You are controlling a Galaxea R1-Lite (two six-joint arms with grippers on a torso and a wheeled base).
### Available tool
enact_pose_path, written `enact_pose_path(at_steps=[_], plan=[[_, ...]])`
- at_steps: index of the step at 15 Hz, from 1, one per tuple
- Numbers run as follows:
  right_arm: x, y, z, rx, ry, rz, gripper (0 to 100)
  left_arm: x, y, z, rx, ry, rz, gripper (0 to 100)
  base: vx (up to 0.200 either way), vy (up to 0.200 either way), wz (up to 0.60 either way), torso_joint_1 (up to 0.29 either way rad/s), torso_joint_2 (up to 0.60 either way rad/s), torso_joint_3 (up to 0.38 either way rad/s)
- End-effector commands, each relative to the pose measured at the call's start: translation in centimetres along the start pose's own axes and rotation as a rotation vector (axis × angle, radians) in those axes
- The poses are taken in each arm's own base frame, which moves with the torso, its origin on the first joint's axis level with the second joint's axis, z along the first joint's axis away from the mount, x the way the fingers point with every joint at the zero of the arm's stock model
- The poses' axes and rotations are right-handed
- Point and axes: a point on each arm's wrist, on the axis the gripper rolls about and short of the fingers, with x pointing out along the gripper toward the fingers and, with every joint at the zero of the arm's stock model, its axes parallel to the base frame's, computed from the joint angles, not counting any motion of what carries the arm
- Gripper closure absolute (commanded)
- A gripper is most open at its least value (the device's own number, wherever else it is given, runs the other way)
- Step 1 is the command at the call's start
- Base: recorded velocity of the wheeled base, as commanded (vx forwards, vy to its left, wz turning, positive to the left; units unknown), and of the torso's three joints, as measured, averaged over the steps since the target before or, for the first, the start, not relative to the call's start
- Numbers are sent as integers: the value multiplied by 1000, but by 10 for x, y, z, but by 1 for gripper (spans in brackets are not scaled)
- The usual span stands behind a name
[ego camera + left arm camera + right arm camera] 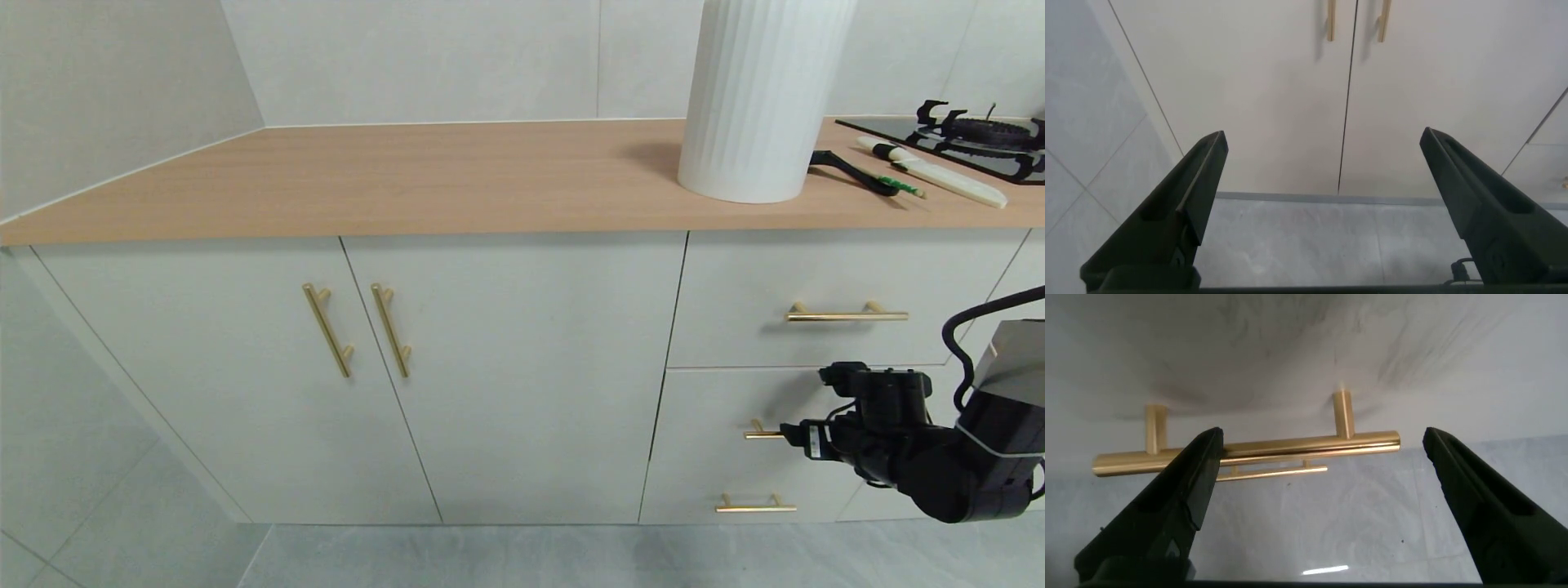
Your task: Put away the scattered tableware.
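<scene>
Tableware [939, 173] sits on the bench [408, 180] way above the right gripper [1321, 445], spread wide just before a drawer handle [1249, 453], left gripper [1323, 139] spread too.

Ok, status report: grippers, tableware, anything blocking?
Right gripper open, facing middle drawer handle. Left gripper open, low before cupboard doors. Utensils on countertop beside white vase. Drawer shut.

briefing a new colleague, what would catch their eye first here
A tall white ribbed container stands on the wooden counter, with a white knife lying beside the hob. Lower down, the right gripper faces a gold drawer handle, fingers open.
</scene>
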Motion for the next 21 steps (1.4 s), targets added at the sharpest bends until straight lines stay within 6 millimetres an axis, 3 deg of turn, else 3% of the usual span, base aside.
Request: enact_pose_path(at_steps=[1,10,12,15,16,18,20,21], plan=[[1,0,-2,-3,6,0,0,0,0,0,0,1,1,0,0,0,0,0,0,0],[-1,0,-10,-60,41,1,0,0,0,0,0,1,1,0,0,0,0,0,0,0],[-16,-2,-7,-84,59,5,0,0,0,0,0,1,1,0,0,0,0,0,0,0],[-80,-6,24,-118,150,80,0,0,0,0,0,1,1,0,0,0,0,0,0,0],[-112,-8,42,-118,147,134,0,0,0,0,0,1,1,0,0,0,0,0,0,0],[-154,-12,63,-118,95,156,0,0,0,0,0,1,1,0,0,0,0,0,0,0],[-189,-12,80,-124,30,194,0,0,0,0,0,1,1,0,0,0,0,0,0,0],[-195,-9,85,-129,18,208,0,0,0,0,0,1,1,0,0,0,0,0,0,0]])
